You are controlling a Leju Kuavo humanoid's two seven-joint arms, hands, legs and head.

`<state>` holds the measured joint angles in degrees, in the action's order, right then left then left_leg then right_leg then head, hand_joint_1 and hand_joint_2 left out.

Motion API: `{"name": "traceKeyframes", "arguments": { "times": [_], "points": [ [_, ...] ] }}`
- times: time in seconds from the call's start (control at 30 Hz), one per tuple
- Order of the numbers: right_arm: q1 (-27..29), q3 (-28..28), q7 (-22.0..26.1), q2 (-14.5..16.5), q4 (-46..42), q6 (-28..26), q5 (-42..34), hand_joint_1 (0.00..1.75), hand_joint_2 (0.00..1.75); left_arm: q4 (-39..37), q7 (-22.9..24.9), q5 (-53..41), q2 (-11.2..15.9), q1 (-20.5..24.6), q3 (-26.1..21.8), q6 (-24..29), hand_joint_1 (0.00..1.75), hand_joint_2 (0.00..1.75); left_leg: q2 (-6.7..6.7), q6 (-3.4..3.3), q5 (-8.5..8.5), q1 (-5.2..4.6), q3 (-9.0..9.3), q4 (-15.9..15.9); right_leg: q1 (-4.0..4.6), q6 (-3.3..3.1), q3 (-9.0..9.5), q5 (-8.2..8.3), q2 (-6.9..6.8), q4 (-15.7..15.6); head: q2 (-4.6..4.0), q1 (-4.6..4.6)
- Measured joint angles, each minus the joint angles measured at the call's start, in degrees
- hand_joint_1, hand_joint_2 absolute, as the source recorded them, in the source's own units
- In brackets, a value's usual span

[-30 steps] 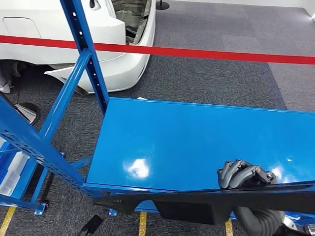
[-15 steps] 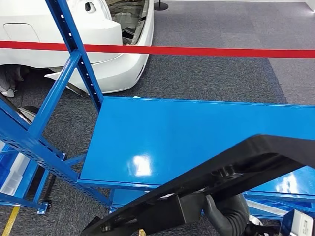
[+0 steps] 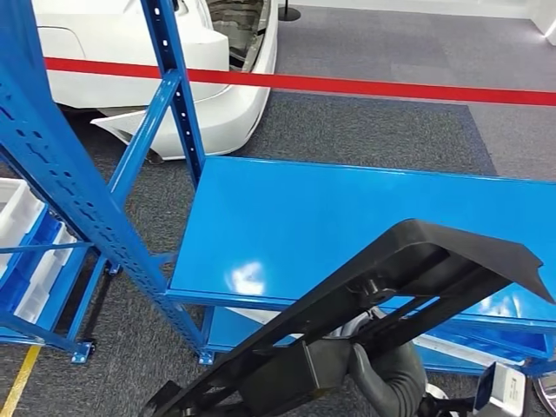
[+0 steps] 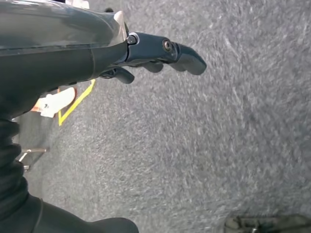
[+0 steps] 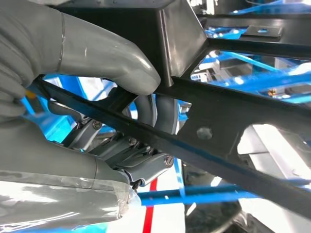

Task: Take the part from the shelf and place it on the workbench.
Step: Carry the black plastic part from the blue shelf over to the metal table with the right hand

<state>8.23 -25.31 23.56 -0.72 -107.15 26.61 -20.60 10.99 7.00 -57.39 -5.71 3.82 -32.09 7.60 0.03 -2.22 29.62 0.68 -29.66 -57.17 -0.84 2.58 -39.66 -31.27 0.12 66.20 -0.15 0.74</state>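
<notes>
We see our right hand [image 5: 110, 111] clamping the long black ribbed part [image 3: 393, 278], tilted above the blue shelf [image 3: 295, 217]; our left hand [image 4: 154, 51] hangs with fingers apart.

A white car body [image 3: 196, 87] stands on grey carpet [image 3: 367, 122] far beyond the hand, past a red barrier tape [image 3: 367, 87] stretched across the floor. White bins [image 3: 20, 208] sit well off to the hand's left. Yellow floor tape [image 3: 16, 387] lies low on that same side, well apart from the hand.
</notes>
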Motion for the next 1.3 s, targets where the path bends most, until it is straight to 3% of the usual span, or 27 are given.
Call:
{"name": "traceKeyframes", "arguments": {
  "times": [0.03,0.07,0.1,0.13,0.2,0.27,0.33,0.4,0.43,0.47,0.53,0.57,0.6,0.63,0.7,0.77,0.8,0.83,0.9,0.97,1.03,1.07,1.1,1.13,1.17,1.23,1.3],
  "points": [
    [0.01,-0.02,-0.01,0.0,0.18,0.05,-0.01,1.75,1.75,0.0,-0.01,-0.01,-0.02,-0.03,0.02,-0.02,0.0,1.75,0.1,-0.15,-0.53,-0.12,-0.72,-0.06,-0.01,0.1,-0.79,-2.66,0.0,4.12,0.0,-0.02],
    [0.02,-0.03,-0.01,0.0,0.37,0.11,-0.02,1.75,1.75,0.0,-0.01,-0.02,-0.04,-0.09,0.04,-0.03,0.0,1.75,0.2,-0.22,-1.01,-0.25,-1.41,-0.13,0.0,0.12,-1.17,-4.27,0.0,7.46,0.0,-0.02],
    [0.03,-0.03,-0.01,0.0,0.54,0.18,-0.02,1.75,1.75,0.0,-0.01,-0.04,-0.04,-0.13,0.04,-0.07,0.0,1.75,0.27,-0.26,-1.46,-0.39,-2.05,-0.18,0.02,0.05,-0.67,-4.67,0.0,9.01,0.0,-0.01],
    [0.02,-0.03,-0.02,0.0,0.69,0.22,-0.03,1.75,1.75,0.0,-0.03,-0.09,-0.04,-0.13,0.05,-0.14,0.0,1.75,0.3,-0.28,-1.88,-0.55,-2.63,-0.23,0.07,-0.18,0.97,-3.99,0.0,8.09,0.0,-0.01],
    [-0.11,-0.02,-0.02,0.0,0.86,0.31,-0.05,1.75,1.75,0.0,-0.1,-0.29,-0.13,-0.11,0.08,-0.31,0.0,1.75,0.27,-0.27,-2.66,-0.84,-3.49,-0.26,0.46,-1.24,7.18,-1.34,0.07,0.11,0.0,0.0],
    [-0.31,-0.02,-0.02,0.01,0.88,0.4,-0.07,1.75,1.75,0.0,-0.2,-0.6,-0.31,-0.1,0.13,-0.42,0.0,1.75,0.24,0.06,-3.41,-0.99,-4.02,-0.28,1.09,-2.48,12.74,-0.16,0.07,-8.59,0.0,0.04],
    [-0.4,0.0,-0.01,0.02,0.92,0.47,-0.08,1.75,1.75,0.0,-0.24,-0.79,-0.44,-0.07,0.19,-0.73,0.0,1.75,0.27,0.72,-4.24,-0.79,-4.48,-0.24,1.62,-3.11,14.2,-0.06,0.05,-11.72,0.01,0.04],
    [-0.43,0.04,0.02,0.07,1.1,0.52,-0.08,1.75,1.75,0.0,-0.25,-0.96,-0.52,-0.21,0.31,-1.17,0.0,1.75,0.21,1.39,-4.33,-0.62,-5.03,-0.3,1.63,-3.54,13.63,1.02,-0.11,-12.37,0.0,0.02],
    [-0.49,0.06,0.04,0.15,1.24,0.56,-0.08,1.75,1.75,0.0,-0.25,-1.1,-0.56,-0.29,0.39,-1.3,0.0,1.75,0.15,1.67,-3.13,-0.6,-5.52,-1.1,1.49,-3.87,13.16,1.71,-0.26,-12.66,0.0,0.04],
    [-0.56,0.09,0.05,0.27,1.39,0.6,-0.14,1.75,1.75,0.0,-0.23,-1.25,-0.56,-0.37,0.45,-1.38,0.0,1.75,0.08,1.91,-0.93,-0.56,-6.24,-2.94,1.32,-4.11,12.5,2.42,-0.42,-12.88,0.0,0.1],
    [-0.72,0.16,0.01,0.54,1.78,0.76,-0.57,1.75,1.75,0.0,-0.2,-1.56,-0.56,-0.36,0.53,-1.42,0.0,1.75,0.06,2.38,4.65,-0.27,-8.08,-9.67,1.25,-4.34,10.81,3.54,-0.63,-12.62,0.0,0.18],
    [-0.81,0.2,-0.04,0.65,2.0,0.84,-0.88,1.75,1.75,0.0,-0.18,-1.68,-0.56,-0.37,0.54,-1.42,0.0,1.75,0.07,2.62,6.29,-0.12,-8.68,-13.2,1.23,-4.26,9.85,4.03,-0.7,-12.31,0.0,0.21],
    [-0.9,0.24,-0.08,0.75,2.22,0.91,-1.17,1.75,1.75,0.0,-0.18,-1.76,-0.56,-0.37,0.55,-1.41,0.0,1.75,0.07,2.85,6.6,0.01,-8.72,-15.56,1.2,-4.15,8.84,4.48,-0.78,-11.9,0.0,0.21],
    [-0.97,0.27,-0.11,0.84,2.43,0.94,-1.37,1.75,1.75,0.0,-0.18,-1.8,-0.56,-0.37,0.56,-1.4,0.0,1.75,0.07,3.08,5.68,0.15,-7.97,-16.17,1.12,-3.98,7.78,4.86,-0.83,-11.39,0.0,0.22],
    [-1.05,0.33,-0.16,0.99,2.73,0.97,-1.58,1.75,1.75,0.0,-0.17,-1.8,-0.56,-0.32,0.58,-1.37,0.0,1.75,0.08,3.48,2.6,0.53,-3.79,-11.66,0.89,-3.49,5.65,5.42,-0.85,-10.01,0.0,0.23],
    [-1.11,0.43,-0.23,1.15,2.91,1.01,-1.7,1.75,1.75,0.0,-0.12,-1.88,-0.58,-0.16,0.64,-1.3,0.0,1.75,0.03,3.46,2.27,0.62,1.51,-3.85,0.82,-2.87,3.78,5.86,-0.82,-8.42,0.0,0.28],
    [-1.15,0.47,-0.17,1.26,2.99,0.96,-1.59,1.75,1.75,0.0,-0.08,-1.93,-0.6,-0.1,0.69,-1.21,0.0,1.75,0.0,3.18,2.83,0.54,3.07,-1.2,0.82,-2.51,3.19,6.2,-0.83,-7.89,0.0,0.29],
    [-1.17,0.5,-0.03,1.37,3.07,0.74,-1.25,1.75,1.75,0.0,-0.02,-1.98,-0.61,-0.08,0.73,-1.13,0.0,1.75,-0.03,2.77,3.35,0.34,3.61,0.03,0.8,-2.13,2.84,6.61,-0.84,-7.68,0.0,0.29],
    [-1.2,0.55,0.46,1.63,3.26,-0.12,0.2,1.75,1.75,-0.01,0.16,-2.05,-0.65,-0.23,0.79,-1.0,0.0,1.75,0.11,1.71,2.77,0.22,2.95,0.14,0.62,-1.38,2.46,7.1,-0.75,-7.62,0.0,0.28],
    [-1.22,0.58,0.95,1.84,3.44,-1.02,1.84,1.75,1.75,-0.02,0.34,-2.11,-0.72,-0.31,0.83,-0.98,0.0,1.75,0.39,0.66,1.51,0.29,1.78,0.18,0.43,-0.72,1.67,4.03,-0.51,-5.52,0.0,0.22],
    [-1.31,0.56,1.22,1.96,3.65,-1.39,2.67,1.75,1.75,-0.02,0.41,-2.23,-0.76,-0.27,0.86,-0.97,0.0,1.75,0.53,0.05,0.21,0.22,0.22,0.13,0.32,-0.2,0.31,-1.92,-0.4,0.75,0.0,0.12],
    [-1.35,0.56,1.31,2.01,3.76,-1.51,2.89,1.75,1.75,-0.02,0.41,-2.34,-0.77,-0.29,0.87,-0.96,0.0,1.75,0.56,-0.06,-0.42,0.11,-0.56,0.09,0.3,-0.05,-0.24,-4.06,-0.4,4.5,0.0,0.13],
    [-1.39,0.56,1.46,2.05,3.89,-1.73,3.23,1.75,1.75,-0.02,0.41,-2.43,-0.77,-0.3,0.87,-0.93,0.0,1.75,0.59,-0.1,-1.02,0.0,-1.36,0.04,0.29,0.02,-0.29,-4.9,-0.4,7.34,0.0,0.12],
    [-1.41,0.56,1.78,2.1,3.99,-2.14,3.72,1.75,1.75,-0.02,0.41,-2.51,-0.76,-0.3,0.87,-0.89,0.0,1.75,0.61,-0.11,-1.59,-0.11,-2.13,0.0,0.3,-0.02,0.48,-4.43,-0.4,8.41,0.0,0.14],
    [-1.45,0.57,2.43,2.23,4.05,-2.85,4.43,1.75,1.75,-0.02,0.4,-2.57,-0.77,-0.3,0.87,-0.82,0.0,1.75,0.61,-0.09,-2.15,-0.23,-2.84,-0.04,0.33,-0.19,2.28,-3.04,-0.39,7.27,0.0,0.14],
    [-1.68,0.57,4.05,2.97,3.94,-4.55,5.8,1.75,1.75,-0.02,0.37,-2.61,-0.81,-0.31,0.87,-0.68,0.0,1.75,0.54,0.09,-3.11,-0.44,-3.88,-0.1,0.58,-0.99,8.35,-0.44,-0.25,-0.33,0.0,0.14],
    [-2.2,0.61,5.03,4.12,3.55,-5.78,6.52,1.75,1.75,-0.02,0.34,-2.65,-0.91,-0.32,0.85,-0.49,0.0,1.75,0.5,0.54,-4.04,-0.61,-4.51,-0.16,0.96,-1.85,13.91,-0.19,-0.09,-8.9,0.0,0.2]
  ]
}}
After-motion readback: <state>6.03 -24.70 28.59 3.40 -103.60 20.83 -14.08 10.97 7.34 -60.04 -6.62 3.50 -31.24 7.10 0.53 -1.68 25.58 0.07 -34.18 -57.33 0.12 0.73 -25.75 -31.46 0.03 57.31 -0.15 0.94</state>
